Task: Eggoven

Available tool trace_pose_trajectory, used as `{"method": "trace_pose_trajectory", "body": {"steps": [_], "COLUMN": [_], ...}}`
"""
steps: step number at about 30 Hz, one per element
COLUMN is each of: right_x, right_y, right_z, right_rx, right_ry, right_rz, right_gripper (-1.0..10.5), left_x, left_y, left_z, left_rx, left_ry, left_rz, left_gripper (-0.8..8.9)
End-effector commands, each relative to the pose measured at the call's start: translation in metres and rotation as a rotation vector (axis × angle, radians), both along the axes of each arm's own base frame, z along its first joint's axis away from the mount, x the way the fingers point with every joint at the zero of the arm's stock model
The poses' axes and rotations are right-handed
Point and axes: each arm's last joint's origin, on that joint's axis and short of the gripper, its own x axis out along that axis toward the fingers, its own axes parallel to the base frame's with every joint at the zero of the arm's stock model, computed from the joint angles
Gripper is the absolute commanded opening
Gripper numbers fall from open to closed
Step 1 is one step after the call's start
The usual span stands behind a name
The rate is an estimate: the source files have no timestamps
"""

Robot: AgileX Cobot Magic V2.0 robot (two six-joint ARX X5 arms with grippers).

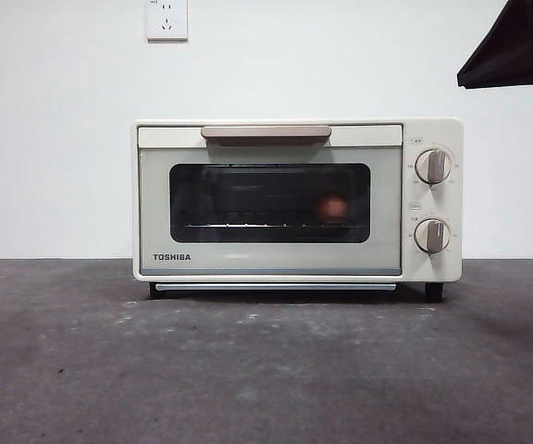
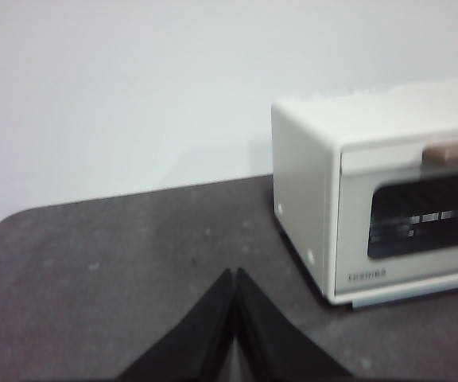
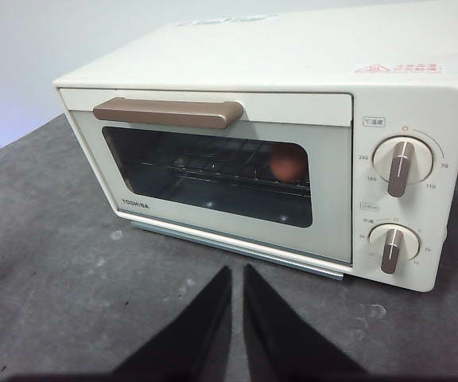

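A cream TOSHIBA toaster oven (image 1: 271, 259) stands on the dark table with its glass door closed and its tan handle (image 1: 266, 132) at the top. Behind the glass, a reddish-brown egg (image 1: 332, 207) rests on the wire rack at the right side. It shows in the right wrist view too, as the egg (image 3: 289, 165) inside the oven (image 3: 213, 119). My right gripper (image 3: 237, 274) hovers in front of the oven, jaws shut and empty. My left gripper (image 2: 234, 276) is off to the oven's (image 2: 308, 199) left, shut and empty.
Two knobs (image 1: 432, 166) sit on the oven's right panel. A wall socket (image 1: 167, 18) is on the white wall behind. A black arm tip (image 1: 516, 51) shows at the top right corner. The grey table (image 1: 248, 370) spreads in front of the oven.
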Motion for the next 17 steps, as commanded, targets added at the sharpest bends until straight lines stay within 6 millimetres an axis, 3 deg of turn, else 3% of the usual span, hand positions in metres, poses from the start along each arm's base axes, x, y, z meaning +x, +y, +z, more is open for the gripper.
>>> {"method": "trace_pose_trajectory", "body": {"steps": [1, 11, 17], "right_x": [0.000, 0.000, 0.000], "right_y": [0.001, 0.001, 0.001], "right_z": [0.001, 0.001, 0.001], "right_rx": [-0.003, -0.003, -0.003], "right_ry": [-0.010, -0.010, -0.010], "right_rz": [0.007, 0.007, 0.007], "right_gripper": [0.0, 0.0, 0.0], "left_x": [-0.003, -0.006, -0.003], "left_y": [0.001, 0.002, 0.002], "left_z": [-0.015, -0.063, -0.080], "left_rx": [0.015, 0.000, -0.044], "left_ry": [-0.016, 0.075, 0.146], "left_rz": [0.011, 0.020, 0.023], "left_gripper": [0.08, 0.08, 0.08]}}
